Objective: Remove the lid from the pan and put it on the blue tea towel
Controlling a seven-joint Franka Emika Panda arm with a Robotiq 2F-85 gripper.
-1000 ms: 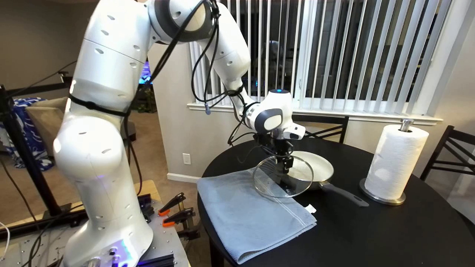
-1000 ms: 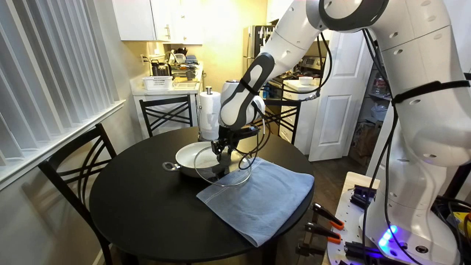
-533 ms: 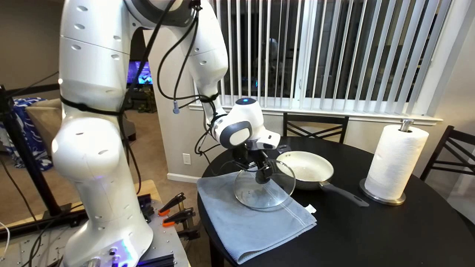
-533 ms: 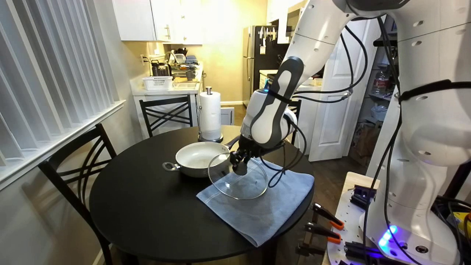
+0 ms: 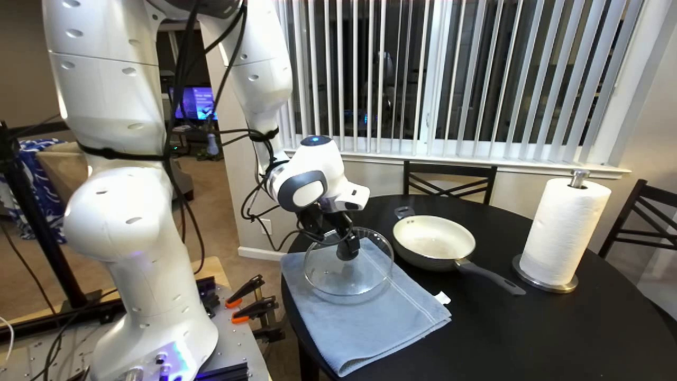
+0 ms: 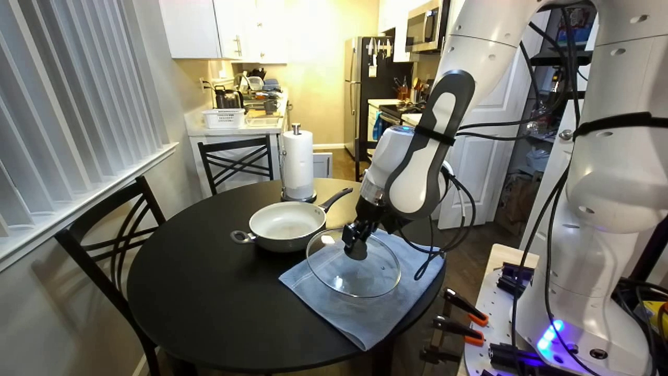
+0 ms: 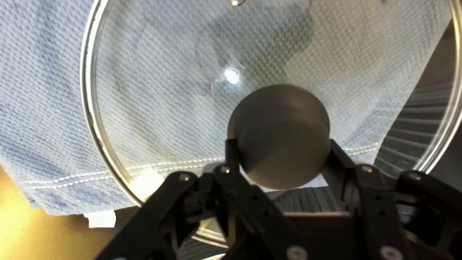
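Although the table [image 6: 209,292] fills the lower left and middle of an exterior view, it is the towel [image 5: 370,330] lying on it that my coming move turns on. The pan [image 5: 431,241] stands uncovered, to the towel's upper right in an exterior view. Over the towel's upper part, in both exterior views, hangs the lid [image 6: 360,277], looking tilted, with the edge that is lower in those frames seeming to dip; whether that edge brushes the cloth I cannot tell. As it is round, I have no long axis to line up. What counts is that from my gripper [image 7: 283,151] more of the towel lies toward the upper left of the wrist view, while at right and at the bottom the rim runs past it over dark table. So I judge I should shift toward that upper left, level the lid and lower it. My gripper is clamped on the lid's knob [image 7: 279,133], pressing it from both sides; the wrist view makes that plain, where the exterior views partly hide it. They, in turn, show the pan whole, which the wrist view does not. Smallest, the towel's tag [image 7: 100,218] pokes out at lower left in the wrist view.
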